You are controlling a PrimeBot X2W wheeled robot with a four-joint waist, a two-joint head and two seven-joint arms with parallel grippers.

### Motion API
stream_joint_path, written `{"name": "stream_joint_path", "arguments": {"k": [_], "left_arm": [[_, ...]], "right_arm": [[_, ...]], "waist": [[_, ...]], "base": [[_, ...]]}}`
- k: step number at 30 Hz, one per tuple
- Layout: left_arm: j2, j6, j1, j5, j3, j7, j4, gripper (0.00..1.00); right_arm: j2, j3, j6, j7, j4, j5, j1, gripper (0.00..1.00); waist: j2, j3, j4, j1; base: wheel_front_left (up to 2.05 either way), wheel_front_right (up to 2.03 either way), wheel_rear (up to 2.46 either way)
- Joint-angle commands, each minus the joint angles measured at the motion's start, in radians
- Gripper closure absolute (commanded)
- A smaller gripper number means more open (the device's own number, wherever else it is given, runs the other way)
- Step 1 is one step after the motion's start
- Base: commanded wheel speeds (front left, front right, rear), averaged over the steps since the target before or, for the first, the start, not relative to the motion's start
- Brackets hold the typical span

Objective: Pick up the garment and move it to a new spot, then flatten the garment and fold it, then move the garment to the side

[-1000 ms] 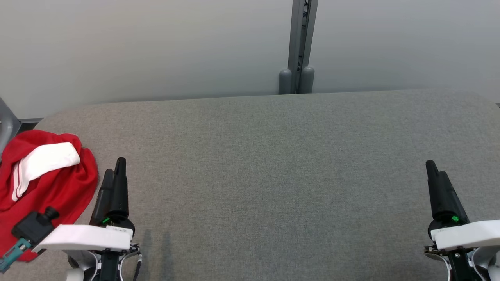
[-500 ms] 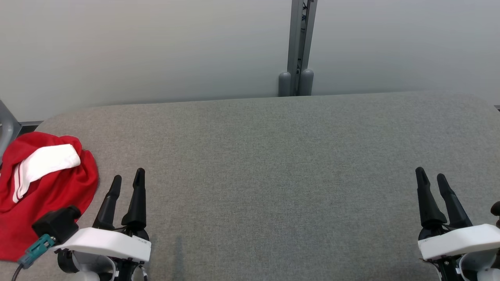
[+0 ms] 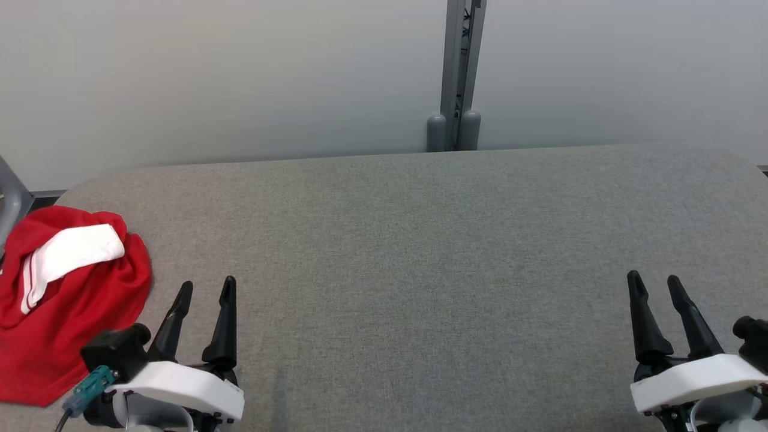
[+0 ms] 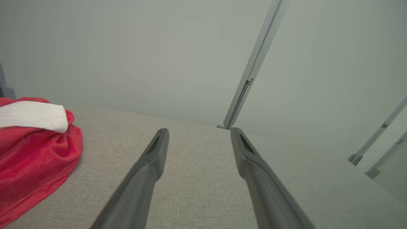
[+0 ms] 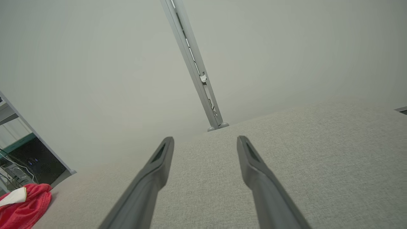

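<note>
A red garment [image 3: 66, 300] with a white striped part lies crumpled at the far left of the grey table [image 3: 420, 240]. It also shows at the left edge of the left wrist view, garment [image 4: 31, 152], and small at the lower left of the right wrist view, garment [image 5: 22, 206]. My left gripper [image 3: 207, 287] hovers open just right of the garment, with nothing between its fingers. At the lower right my right gripper [image 3: 654, 281] stands open and empty, far from the garment.
A pale wall with a grey upright post [image 3: 459, 72] runs behind the table's far edge. A grey frame piece [image 3: 12, 192] stands at the left, beside the garment. Shelving with cables [image 5: 19, 159] shows beyond the table's left end.
Both grippers have drawn back toward the bottom of the head view and turned so their fingers show spread apart. The head view has shifted slightly. The garment lies as before.
</note>
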Motion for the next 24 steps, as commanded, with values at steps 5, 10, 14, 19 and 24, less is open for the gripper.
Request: {"name": "stream_joint_path", "arguments": {"k": [5, 10, 14, 19, 24], "left_arm": [[0.02, 0.02, -0.004, 0.068, -0.021, -0.019, 0.008, 0.0], [0.031, 0.035, 0.0, 0.115, -0.039, -0.032, 0.02, 0.0], [0.039, 0.045, 0.005, 0.151, -0.052, -0.042, 0.028, 0.0], [0.046, 0.055, 0.01, 0.189, -0.068, -0.054, 0.038, 0.0], [0.046, 0.06, 0.013, 0.217, -0.076, -0.065, 0.044, 0.0]], "right_arm": [[-0.005, 0.003, 0.002, -0.023, 0.014, -0.06, 0.002, 0.0], [-0.007, 0.009, 0.002, -0.036, 0.026, -0.1, 0.006, 0.0], [-0.007, 0.009, 0.002, -0.046, 0.038, -0.138, 0.008, 0.0], [-0.002, 0.003, 0.002, -0.059, 0.057, -0.177, 0.01, 0.0], [0.004, 0.001, 0.002, -0.07, 0.069, -0.203, 0.009, 0.0]], "waist": [[0.0, -0.005, 0.0, -0.0001], [0.0, -0.009, 0.001, -0.0001], [0.0, -0.012, 0.0, -0.0001], [0.0, -0.013, -0.001, -0.0001], [0.0, -0.013, -0.001, -0.0001]], "base": [[0.0, 0.0, 0.0], [0.0, 0.0, 0.0], [0.0, 0.0, 0.0], [0.0, 0.0, 0.0], [0.0, 0.0, 0.0]]}}
